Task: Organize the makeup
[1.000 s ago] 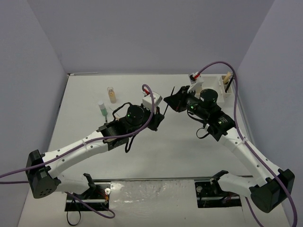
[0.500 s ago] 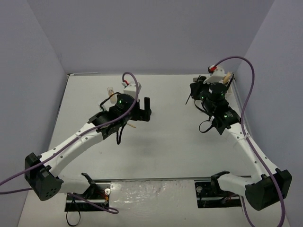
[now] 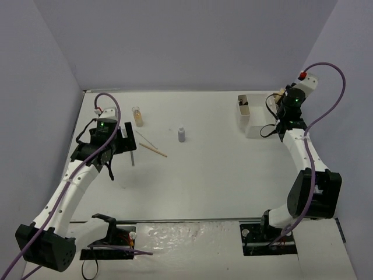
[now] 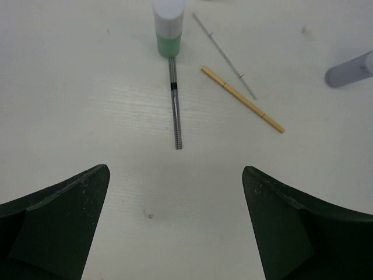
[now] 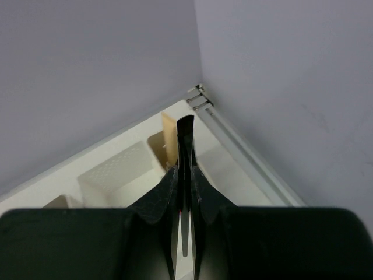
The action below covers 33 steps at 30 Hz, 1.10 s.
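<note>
Left tool (image 4: 175,172) wide open, green bottle (image 4: 169,26) and thin pencil (image 4: 175,105) just ahead

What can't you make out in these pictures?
Green bottle: left wrist view, top cut by the upper edge.
Grey-purple bottle: same view, cut by the right edge.
White box contents: top view, too small.
Black pencil: right wrist view, middle hidden between fingers of the right gripper.

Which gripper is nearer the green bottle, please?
Left. The open left gripper hovers just before the green bottle; the right gripper, shut on a black pencil, is far across the table.
</note>
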Tool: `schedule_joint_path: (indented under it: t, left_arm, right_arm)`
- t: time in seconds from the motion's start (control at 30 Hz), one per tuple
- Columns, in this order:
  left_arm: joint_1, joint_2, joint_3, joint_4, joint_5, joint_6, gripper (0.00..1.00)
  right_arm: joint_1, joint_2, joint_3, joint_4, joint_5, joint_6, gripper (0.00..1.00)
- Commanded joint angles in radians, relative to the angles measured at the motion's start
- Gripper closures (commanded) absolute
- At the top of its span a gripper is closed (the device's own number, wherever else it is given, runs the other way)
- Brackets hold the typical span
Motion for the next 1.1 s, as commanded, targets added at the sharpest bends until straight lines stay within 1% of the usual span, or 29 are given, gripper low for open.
schedule_joint_path:
  t: [0.0,0.3,0.47,0.6,0.8,0.87,0.93,1.0,1.07]
  left_arm:
    - [0.042,-0.007,-0.027,-0.012,0.018,0.028,0.03]
    - [0.109,-0.021,-0.043,-0.008,0.044,0.005,0.03]
    - [0.121,-0.029,-0.047,-0.012,0.008,0.000,0.03]
    - [0.123,-0.034,-0.050,-0.010,0.004,0.000,0.03]
    - [0.124,-0.033,-0.051,-0.011,0.008,0.000,0.03]
    - [0.125,-0.033,-0.051,-0.009,0.012,0.000,0.03]
    - [0.128,-0.034,-0.052,-0.003,0.020,0.000,0.03]
    - [0.141,-0.033,-0.055,-0.001,0.036,-0.003,0.03]
    - [0.153,-0.031,-0.055,-0.001,0.049,-0.005,0.03]
  right_arm:
    - [-0.066,0.069,0.115,0.178,0.020,-0.043,1.00]
    - [-0.123,0.237,0.222,0.203,-0.081,-0.049,1.00]
    - [-0.124,0.304,0.250,0.215,-0.130,-0.071,1.00]
    - [-0.129,0.358,0.257,0.219,-0.178,-0.080,1.00]
    - [-0.127,0.373,0.208,0.246,-0.220,-0.070,1.00]
    - [-0.129,0.373,0.192,0.251,-0.225,-0.071,0.96]
    - [-0.127,0.366,0.172,0.249,-0.224,-0.071,0.90]
    - [-0.129,0.356,0.162,0.246,-0.226,-0.075,0.80]
    - [-0.129,0.334,0.153,0.229,-0.223,-0.075,0.64]
